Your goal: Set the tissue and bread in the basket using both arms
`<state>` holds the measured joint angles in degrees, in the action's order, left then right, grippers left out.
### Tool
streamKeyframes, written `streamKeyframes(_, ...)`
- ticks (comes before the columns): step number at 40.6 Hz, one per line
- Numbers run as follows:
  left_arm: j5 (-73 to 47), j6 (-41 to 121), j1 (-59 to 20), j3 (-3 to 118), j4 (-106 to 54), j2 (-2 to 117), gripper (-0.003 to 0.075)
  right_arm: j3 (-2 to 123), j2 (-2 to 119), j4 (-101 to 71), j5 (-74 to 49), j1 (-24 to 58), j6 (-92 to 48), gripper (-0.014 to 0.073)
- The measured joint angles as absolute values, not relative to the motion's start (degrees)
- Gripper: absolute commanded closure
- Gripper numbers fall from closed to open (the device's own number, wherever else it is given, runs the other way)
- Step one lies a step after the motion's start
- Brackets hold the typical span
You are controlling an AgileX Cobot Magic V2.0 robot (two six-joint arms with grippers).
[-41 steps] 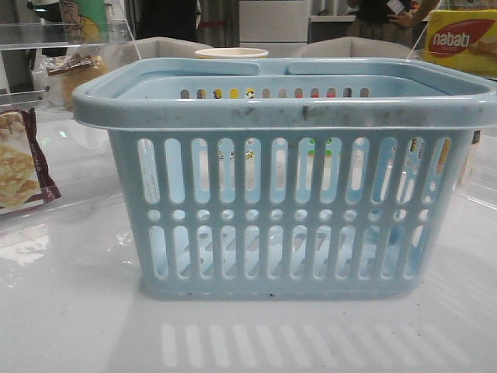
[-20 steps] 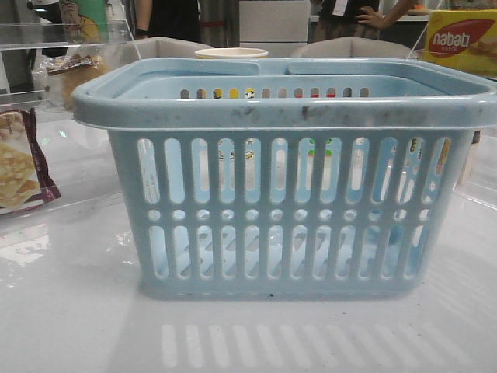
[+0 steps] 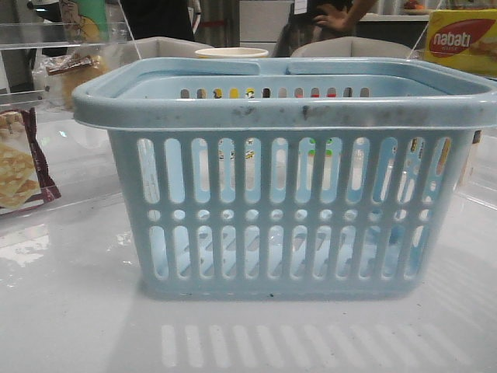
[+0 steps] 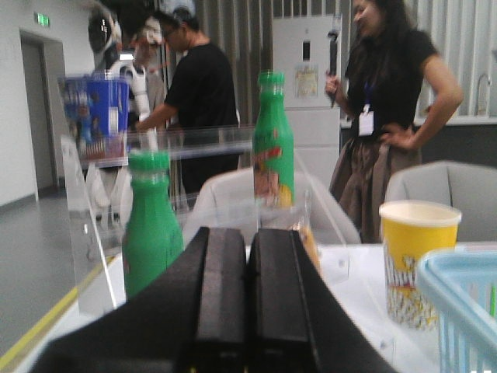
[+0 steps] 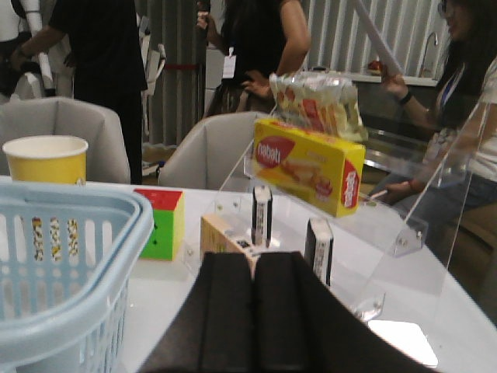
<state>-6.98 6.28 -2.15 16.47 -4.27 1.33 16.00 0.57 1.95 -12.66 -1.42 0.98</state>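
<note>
The basket (image 3: 283, 194) stands upright on the white worktop (image 3: 70, 311), nearest the front camera. Behind its left corner, what looks like the bread (image 3: 75, 74) sits under a clear shelf. Left end effector (image 4: 247, 291) and right end effector (image 5: 252, 307) are both nearly closed.

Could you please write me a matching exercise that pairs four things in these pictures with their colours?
Things:
1. basket
2. nabati box
3. paper cup
4. near bottle

Colours:
A. green
B. light blue
C. yellow with a red logo patch
D. yellow with a cream rim

Pairs: 1-B, 2-C, 3-D, 4-A
</note>
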Motion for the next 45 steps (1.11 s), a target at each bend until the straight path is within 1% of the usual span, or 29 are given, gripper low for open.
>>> streamKeyframes(5, -12.0, 6.3, -2.2, 24.4, -4.3, 6.5, 0.0629, 24.0, 5.3, 2.0, -17.1, -1.4, 1.0, 0.0536)
streamKeyframes(10, -19.8, 6.3, -2.2, 32.9, -4.3, 13.6, 0.0629, 31.4, 11.6, 2.0, -23.6, -1.4, 1.0, 0.0536)
streamKeyframes(17, -29.5, 6.3, -2.2, 40.8, -4.3, 22.4, 0.0629, 39.7, 21.2, 2.0, -33.9, -1.4, 1.0, 0.0536)
streamKeyframes(20, -32.5, 6.3, -2.2, 41.9, -4.3, 25.3, 0.0629, 41.4, 25.0, 2.0, -37.6, -1.4, 1.0, 0.0536)
streamKeyframes(27, -38.9, 6.3, -2.2, 42.1, -4.3, 31.2, 0.0629, 41.7, 32.3, 2.0, -42.2, -1.4, 1.0, 0.0536)
streamKeyframes(37, -40.3, 6.3, -2.2, 42.1, -4.3, 37.7, 0.0619, 41.7, 40.4, 2.0, -44.4, -1.4, 1.0, 0.0534)
streamKeyframes(39, -40.3, 6.3, -2.2, 42.0, -4.3, 38.8, 0.0588, 41.7, 41.8, 2.0, -44.5, -1.4, 1.0, 0.0517)
streamKeyframes(41, -40.3, 6.3, -2.2, 41.8, -4.3, 39.6, 0.0522, 41.7, 43.0, 2.0, -44.6, -1.4, 1.0, 0.0443)
streamKeyframes(42, -40.3, 6.3, -2.2, 41.8, -4.3, 39.9, 0.0482, 41.7, 43.5, 2.0, -44.6, -1.4, 1.0, 0.0416)
streamKeyframes(44, -40.3, 6.3, -2.2, 41.8, -4.3, 40.6, 0.0371, 41.7, 44.6, 2.0, -44.6, -1.4, 1.0, 0.0286)
streamKeyframes(45, -40.3, 6.3, -2.2, 41.8, -4.3, 40.7, 0.0302, 41.7, 45.1, 2.0, -44.6, -1.4, 1.0, 0.0236)
